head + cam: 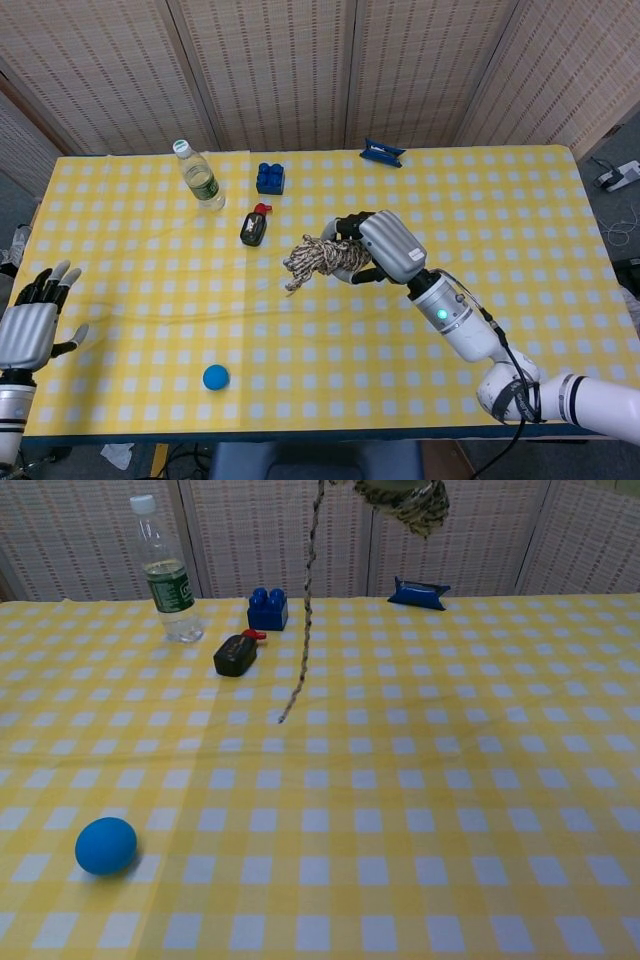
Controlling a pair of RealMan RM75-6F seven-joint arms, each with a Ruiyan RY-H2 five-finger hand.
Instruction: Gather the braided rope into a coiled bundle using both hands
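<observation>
The braided rope (322, 256) is a speckled cream-and-brown bundle gripped by my right hand (380, 247) and lifted above the middle of the table. In the chest view only the bundle's underside (410, 500) shows at the top edge, and a loose tail (303, 610) hangs down from it, its end swinging just above the cloth. My left hand (30, 322) is far off at the table's left edge, fingers spread and holding nothing. It does not show in the chest view.
On the yellow checked cloth (480, 230) stand a water bottle (200, 177), a blue brick (270, 178), a black and red gadget (253, 227), a blue packet (382, 153) at the back, and a blue ball (215, 377) near the front.
</observation>
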